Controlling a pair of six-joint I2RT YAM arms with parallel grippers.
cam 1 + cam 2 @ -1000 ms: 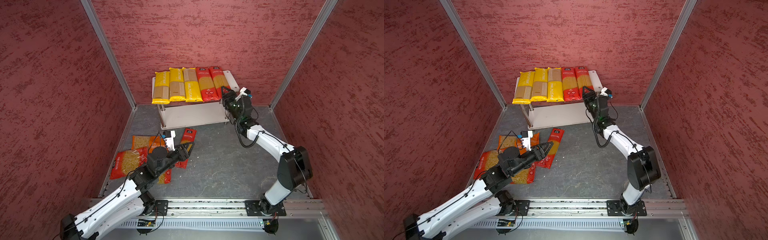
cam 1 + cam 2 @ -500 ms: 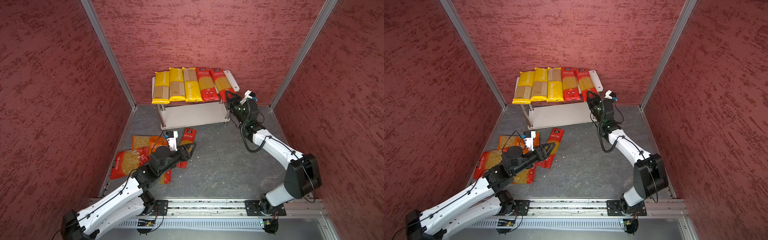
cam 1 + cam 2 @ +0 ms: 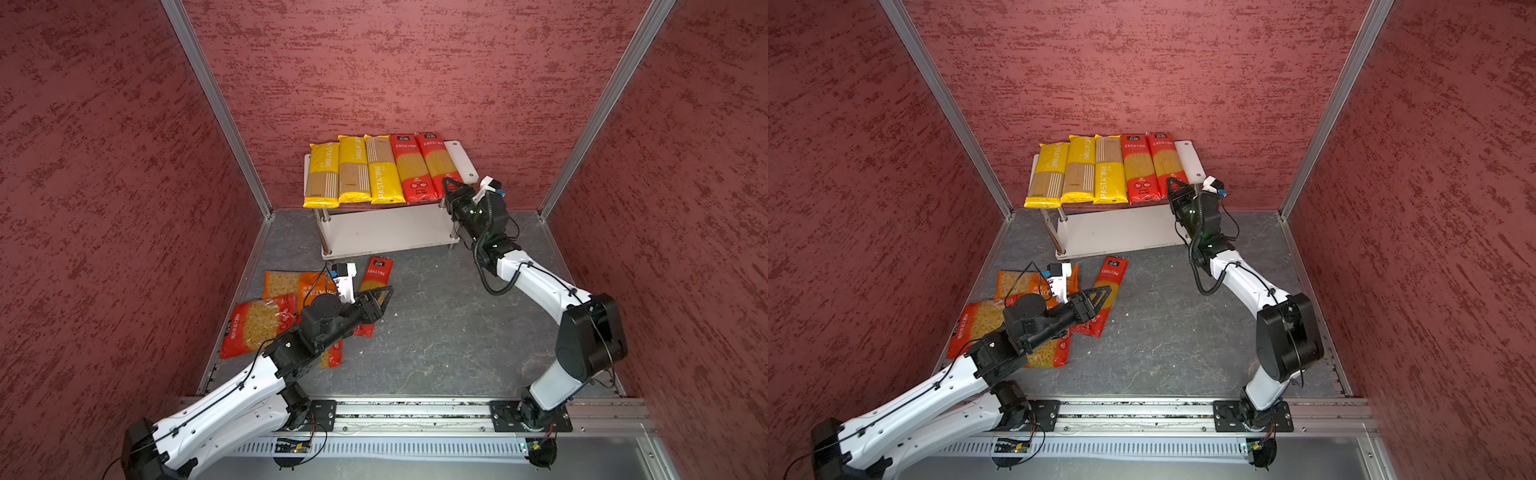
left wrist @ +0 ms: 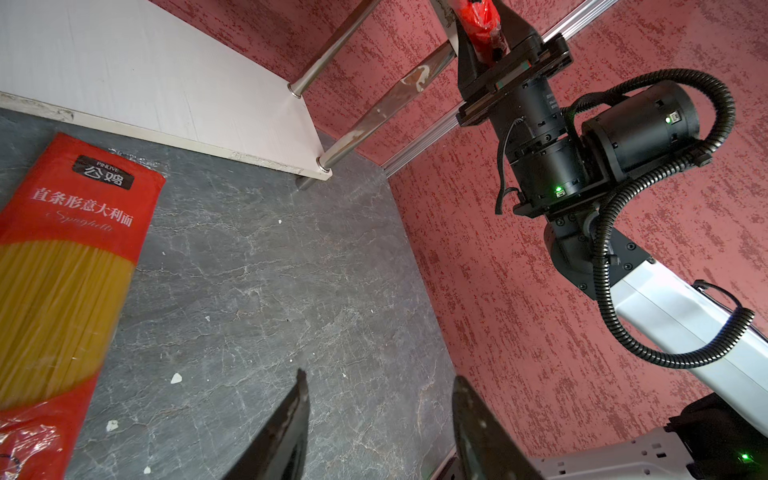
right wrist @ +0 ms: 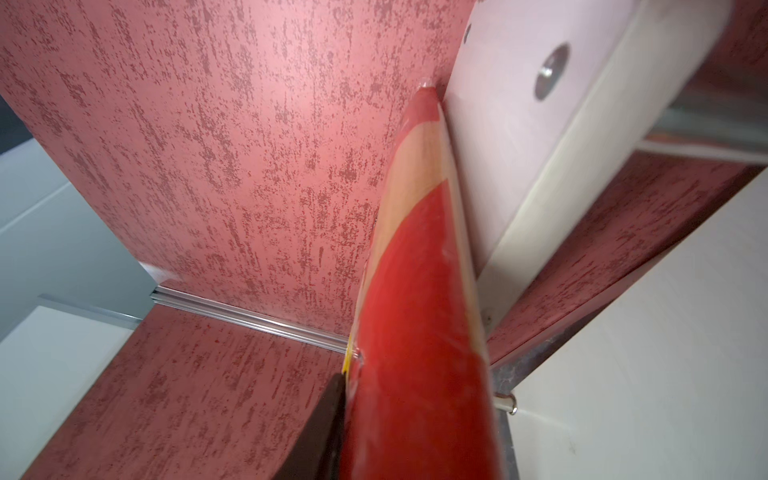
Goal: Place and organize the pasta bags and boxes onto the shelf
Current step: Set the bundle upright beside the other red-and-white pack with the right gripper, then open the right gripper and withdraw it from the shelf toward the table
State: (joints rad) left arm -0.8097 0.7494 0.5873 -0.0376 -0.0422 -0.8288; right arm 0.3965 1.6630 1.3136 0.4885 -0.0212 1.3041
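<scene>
The shelf carries three yellow spaghetti packs and two red spaghetti bags on its top board. My right gripper is shut on the front end of the rightmost red bag, which lies flat on the board; the left wrist view shows this grip too. A third red spaghetti bag lies on the floor. My left gripper hovers open and empty just right of it.
Three red/orange short-pasta bags lie on the floor at the left, partly under my left arm. The shelf's lower board is bare. Red walls close in on three sides.
My right gripper swung the rightmost red bag's front end to the right, then back left, so it now lies parallel to its neighbour. The left arm has barely moved.
</scene>
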